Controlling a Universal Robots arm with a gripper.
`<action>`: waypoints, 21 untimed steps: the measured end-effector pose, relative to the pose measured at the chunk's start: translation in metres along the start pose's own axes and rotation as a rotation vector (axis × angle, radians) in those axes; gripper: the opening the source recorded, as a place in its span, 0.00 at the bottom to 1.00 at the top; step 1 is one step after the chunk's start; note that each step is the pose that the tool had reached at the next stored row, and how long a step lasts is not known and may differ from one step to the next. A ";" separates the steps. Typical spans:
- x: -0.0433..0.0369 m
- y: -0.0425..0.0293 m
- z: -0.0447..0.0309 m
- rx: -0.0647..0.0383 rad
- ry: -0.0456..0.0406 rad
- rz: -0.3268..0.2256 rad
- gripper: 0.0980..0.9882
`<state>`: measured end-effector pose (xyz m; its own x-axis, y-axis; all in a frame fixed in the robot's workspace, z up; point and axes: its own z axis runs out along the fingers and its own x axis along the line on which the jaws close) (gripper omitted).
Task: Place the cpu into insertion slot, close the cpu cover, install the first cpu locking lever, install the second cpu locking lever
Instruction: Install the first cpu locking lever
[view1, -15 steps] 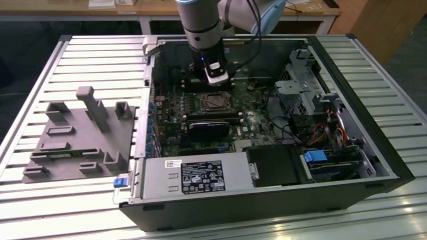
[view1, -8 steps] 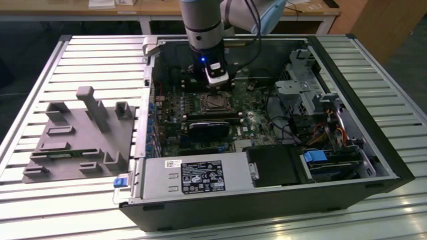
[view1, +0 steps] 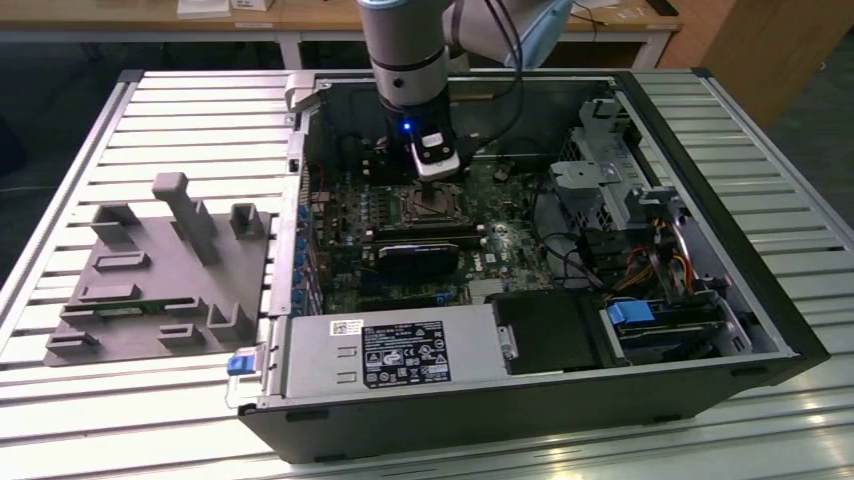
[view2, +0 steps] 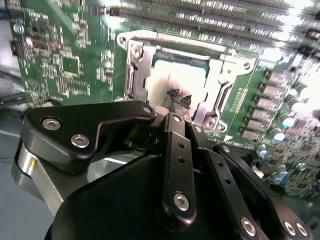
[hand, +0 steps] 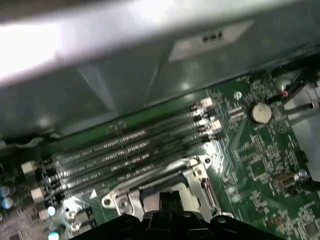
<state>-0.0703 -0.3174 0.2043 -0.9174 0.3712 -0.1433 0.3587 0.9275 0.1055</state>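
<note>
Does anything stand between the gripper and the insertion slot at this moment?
Nothing visible does. In the second wrist view the gripper hangs just over the insertion slot, with a pale square, seemingly the cpu, lying inside its metal rim. The long memory slots lie beside it, not in the path.

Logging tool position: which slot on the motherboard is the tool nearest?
The square insertion slot with the silvery rim; the tool hangs right over it, unlike the long narrow memory slots.

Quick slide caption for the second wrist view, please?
Black gripper hovering close over the silver-rimmed square insertion slot, the dull silver-grey cpu lying inside it, on the green circuit board.
</note>
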 end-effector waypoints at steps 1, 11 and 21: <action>-0.0006 -0.0015 0.0000 0.002 0.0000 0.000 0.00; -0.0023 -0.0058 0.0000 0.022 0.0064 -0.002 0.00; -0.0042 -0.0044 -0.0131 0.022 0.0066 -0.002 0.00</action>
<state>-0.0703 -0.3237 0.2173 -0.9193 0.3689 -0.1370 0.3604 0.9290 0.0837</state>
